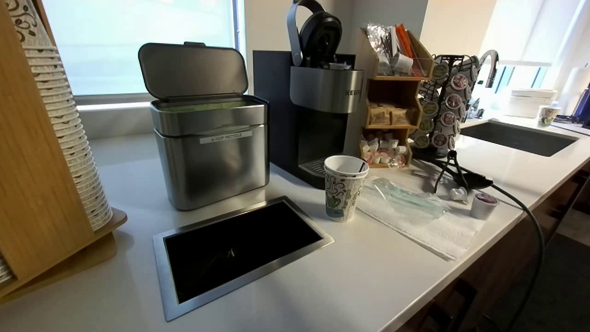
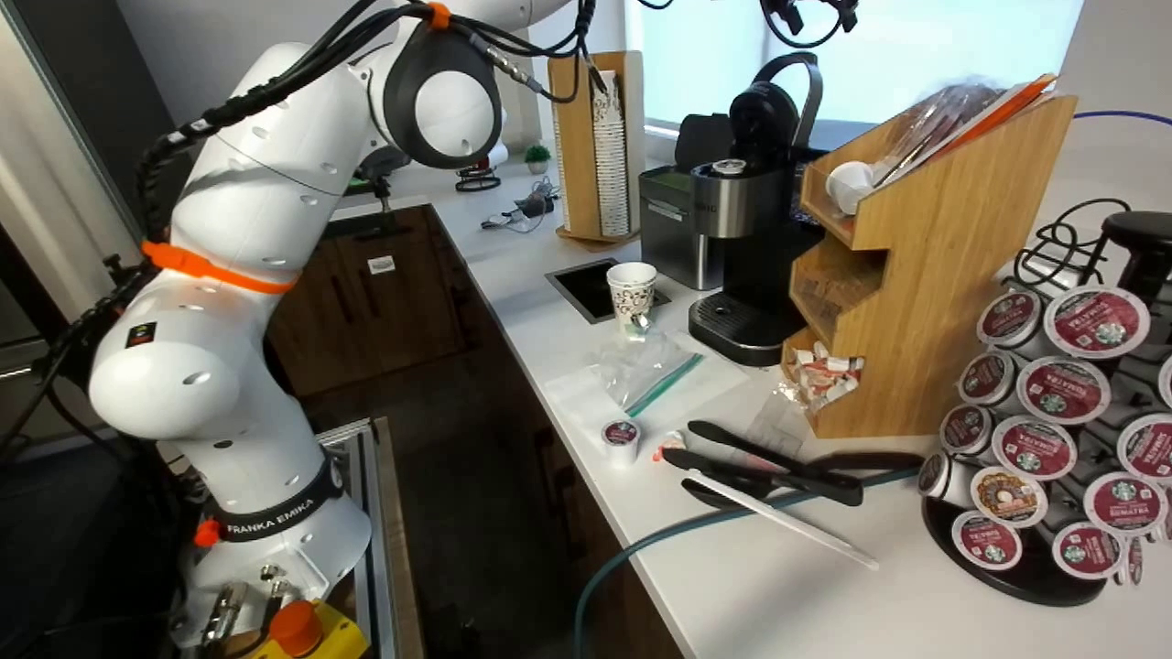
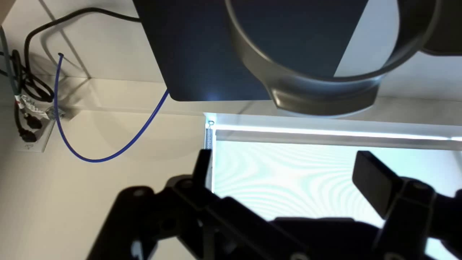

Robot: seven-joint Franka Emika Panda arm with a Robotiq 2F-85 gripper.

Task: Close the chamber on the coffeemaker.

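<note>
The boxy black-and-silver coffeemaker point(image 1: 327, 90) is standing on the smooth white countertop point(image 1: 322, 286), between the brushed-steel rectangular recycling bin point(image 1: 212, 166) and the tiered light-brown wooden organizer point(image 2: 952, 302). Its rounded black lid point(image 1: 322, 37), bearing a grey looped handle point(image 3: 323, 99), is standing raised, leaving the black pod chamber point(image 2: 751, 174) open; a small white round pod point(image 2: 729, 167) is showing there. The black two-fingered gripper point(image 3: 283, 166) is hanging near the handle, fingers spread apart and grasping nothing; no contact is showing. Assessment: the step in hand is probably lining up with the handle, with closing not yet begun. The next move is likely calling for bringing the fingers behind the handle, swinging the lid forward and down, then pressing until it seats.
</note>
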